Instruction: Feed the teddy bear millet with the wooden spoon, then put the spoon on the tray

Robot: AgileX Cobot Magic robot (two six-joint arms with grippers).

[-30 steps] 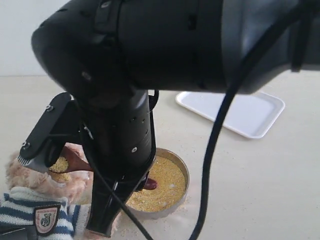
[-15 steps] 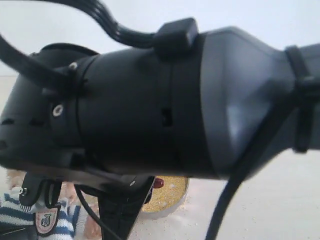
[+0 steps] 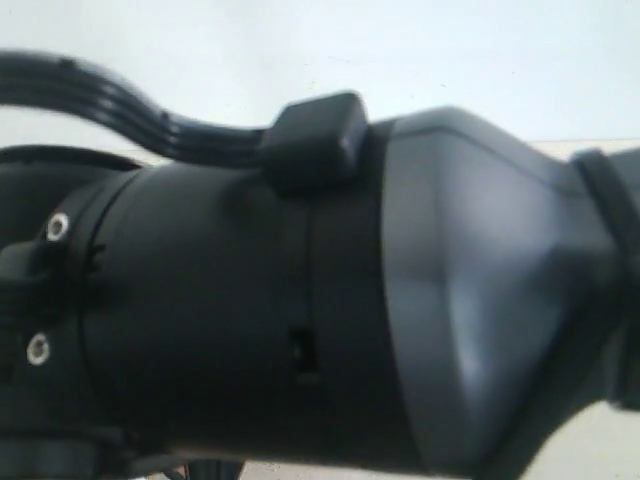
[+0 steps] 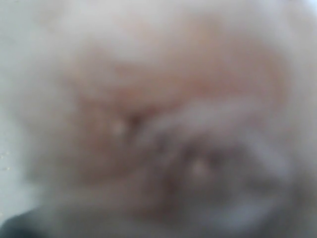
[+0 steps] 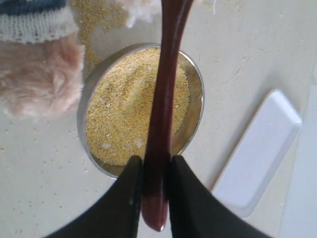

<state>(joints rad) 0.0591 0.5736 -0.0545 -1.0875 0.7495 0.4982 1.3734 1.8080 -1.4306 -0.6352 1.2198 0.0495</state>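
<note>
Gripping the stiff, light, likely slick spoon point(image 5: 166, 89) near its handle end with right hand point(image 5: 154, 164); cannot see left hand.

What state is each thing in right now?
spoon: handle clamped in the right gripper.
right gripper: shut on the spoon.
bowl: upright, holding millet.
millet: mostly in the bowl, some scattered on the table.
tray: flat, visible part bare.
teddy bear: beside the bowl, millet spilled near it.
</note>
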